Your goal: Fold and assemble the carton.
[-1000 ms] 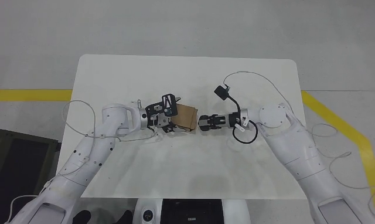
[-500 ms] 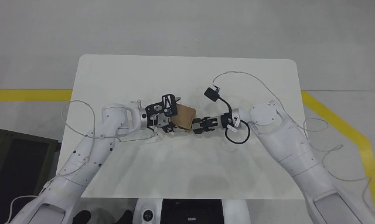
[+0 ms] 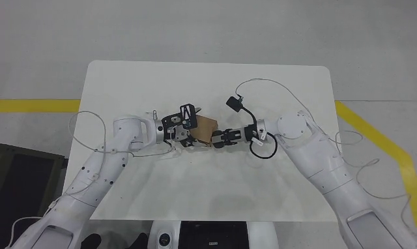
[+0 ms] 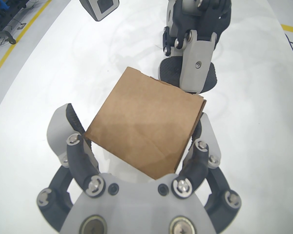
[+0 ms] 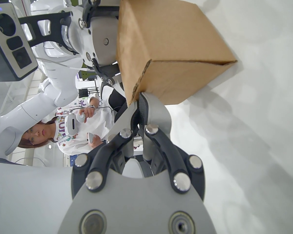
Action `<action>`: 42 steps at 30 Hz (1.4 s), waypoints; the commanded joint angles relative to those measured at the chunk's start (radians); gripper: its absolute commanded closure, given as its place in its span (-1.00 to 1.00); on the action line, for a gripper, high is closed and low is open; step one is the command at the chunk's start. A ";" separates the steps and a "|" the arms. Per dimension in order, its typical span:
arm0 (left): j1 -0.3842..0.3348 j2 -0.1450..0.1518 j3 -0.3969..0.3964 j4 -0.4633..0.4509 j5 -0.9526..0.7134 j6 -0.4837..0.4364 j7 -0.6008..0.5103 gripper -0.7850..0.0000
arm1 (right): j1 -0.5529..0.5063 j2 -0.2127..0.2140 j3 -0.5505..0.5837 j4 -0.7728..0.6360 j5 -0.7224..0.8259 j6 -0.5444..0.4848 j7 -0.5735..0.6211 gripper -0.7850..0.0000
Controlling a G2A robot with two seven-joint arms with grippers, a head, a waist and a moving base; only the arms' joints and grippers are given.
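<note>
Left hand (image 4: 136, 117) had the carton (image 5: 171, 44) between its two wide-open fingers, not clamped, and the brown box sat low over the desk (image 3: 195, 86) with its bottom corner seemingly touching the white top. On the far side of the carton from that hand, the right hand (image 5: 138, 103) was closed, its fingertips pressed together and set against the raw corrugated edge at the carton's end. Whether a sliver of flap was caught between them I couldn't make out. From where I stood the job looked well along. The carton was no longer a flat blank but a squared-up box, with clean creases along its corners and flat panels on top and at the side. The end next to the right hand looked to have its flaps folded in, though that ragged edge sat a little proud, so I'd say it had yet to be pushed fully home. The end of the carton nearest the left hand's palm was hidden, and I couldn't say whether it was shut. What seemed left was seating that last edge, then checking the hidden end.
</note>
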 commanded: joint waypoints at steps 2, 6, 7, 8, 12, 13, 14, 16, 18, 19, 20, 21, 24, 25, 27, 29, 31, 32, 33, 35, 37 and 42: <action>0.001 0.001 -0.005 0.003 -0.007 -0.005 0.006 -1.00 | 0.000 0.003 0.011 0.015 0.004 -0.012 0.005 1.00; 0.012 0.006 -0.026 0.001 -0.031 -0.034 0.019 -1.00 | -0.009 0.015 0.045 0.027 -0.004 -0.031 0.013 1.00; 0.015 0.009 -0.033 -0.003 -0.035 -0.041 0.021 -1.00 | -0.014 0.019 0.056 0.028 -0.004 -0.036 0.012 1.00; 0.021 0.011 -0.041 -0.008 -0.040 -0.049 0.023 -1.00 | -0.019 0.023 0.069 0.026 -0.006 -0.043 0.010 1.00; 0.053 0.024 -0.079 -0.032 -0.062 -0.093 0.034 -1.00 | -0.047 0.041 0.119 0.005 -0.011 -0.100 -0.001 1.00; 0.062 0.028 -0.091 -0.039 -0.069 -0.106 0.037 -1.00 | -0.056 0.045 0.131 -0.002 -0.013 -0.129 -0.005 1.00; 0.072 0.032 -0.106 -0.048 -0.076 -0.118 0.040 -1.00 | -0.064 0.048 0.143 -0.006 -0.015 -0.153 -0.009 0.95; 0.097 0.042 -0.134 -0.070 -0.095 -0.121 0.052 -1.00 | -0.077 0.055 0.165 -0.011 -0.011 -0.200 -0.023 0.59; 0.119 0.053 -0.165 -0.092 -0.114 -0.121 0.061 -1.00 | -0.086 0.060 0.188 -0.008 -0.007 -0.248 -0.043 0.03; 0.128 0.058 -0.181 -0.103 -0.126 -0.121 0.065 -1.00 | -0.090 0.062 0.198 -0.002 -0.002 -0.274 -0.056 -0.70; 0.136 0.064 -0.197 -0.113 -0.136 -0.121 0.067 -1.00 | -0.092 0.063 0.207 0.007 0.002 -0.294 -0.068 -1.00; 0.143 0.069 -0.212 -0.123 -0.146 -0.121 0.067 -1.00 | -0.091 0.065 0.216 0.017 0.005 -0.312 -0.082 -1.00; 0.152 0.081 -0.255 -0.135 -0.167 -0.119 0.058 -1.00 | -0.083 0.067 0.238 0.042 0.020 -0.390 -0.113 -1.00; 0.151 0.083 -0.269 -0.130 -0.178 -0.119 0.055 -1.00 | -0.078 0.068 0.242 0.050 0.015 -0.429 -0.112 -1.00; 0.143 0.086 -0.287 -0.119 -0.194 -0.119 0.043 -1.00 | -0.060 0.070 0.256 0.078 -0.005 -0.477 -0.137 -1.00; 0.130 0.088 -0.298 -0.100 -0.208 -0.121 0.032 -1.00 | -0.043 0.073 0.274 0.106 -0.014 -0.523 -0.165 -1.00; 0.109 0.090 -0.309 -0.075 -0.211 -0.119 0.014 -1.00 | -0.028 0.076 0.295 0.133 -0.027 -0.563 -0.206 -1.00; 0.098 0.091 -0.313 -0.062 -0.217 -0.121 0.012 -1.00 | -0.020 0.078 0.307 0.146 -0.044 -0.576 -0.230 -1.00; 0.087 0.092 -0.316 -0.043 -0.224 -0.121 0.008 -1.00 | -0.013 0.080 0.317 0.155 -0.060 -0.589 -0.255 -1.00; 0.059 0.094 -0.320 -0.007 -0.235 -0.121 -0.004 -1.00 | -0.001 0.084 0.333 0.167 -0.114 -0.606 -0.299 -1.00; 0.032 0.096 -0.313 0.028 -0.259 -0.121 -0.012 -1.00 | 0.009 0.087 0.349 0.172 -0.172 -0.609 -0.351 -1.00; -0.037 0.107 -0.294 0.095 -0.296 -0.121 -0.035 -1.00 | 0.012 0.096 0.393 0.176 -0.288 -0.595 -0.497 -1.00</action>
